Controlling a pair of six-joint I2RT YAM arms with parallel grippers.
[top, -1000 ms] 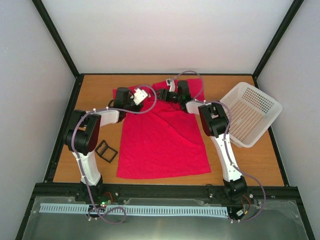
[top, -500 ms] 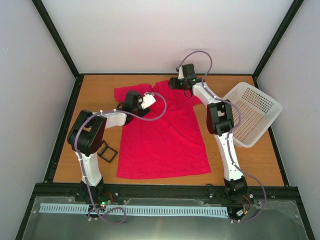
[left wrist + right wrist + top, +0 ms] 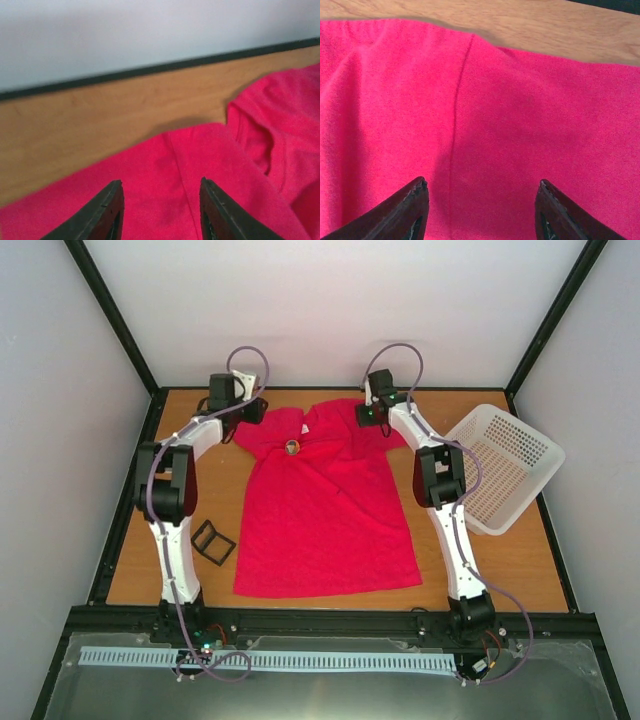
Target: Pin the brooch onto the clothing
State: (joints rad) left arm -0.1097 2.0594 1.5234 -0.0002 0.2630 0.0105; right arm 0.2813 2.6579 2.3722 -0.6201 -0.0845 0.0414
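Observation:
The red T-shirt point(image 3: 320, 510) lies flat on the wooden table, neck toward the far wall. The brooch point(image 3: 291, 447), tiny, round and pale, sits on the shirt's upper left chest, clear of both grippers. My left gripper point(image 3: 251, 412) is open and empty over the shirt's far left sleeve; its wrist view shows red fabric point(image 3: 200, 165) and a seam between the spread jaws point(image 3: 161, 202). My right gripper point(image 3: 371, 415) is open and empty over the far right shoulder; its wrist view shows only red fabric point(image 3: 520, 115) between the wide jaws point(image 3: 482, 200). The brooch is outside both wrist views.
A white perforated basket point(image 3: 500, 465) stands tilted at the right edge of the table. A small black frame-like case point(image 3: 212, 542) lies left of the shirt's lower part. Black rails border the table; bare wood point(image 3: 100, 120) shows behind the shirt.
My left gripper has swung from the shirt's chest out to the far left sleeve, and the brooch now shows on the chest. The right gripper has shifted slightly. The shirt's shoulders lie about as wide as before.

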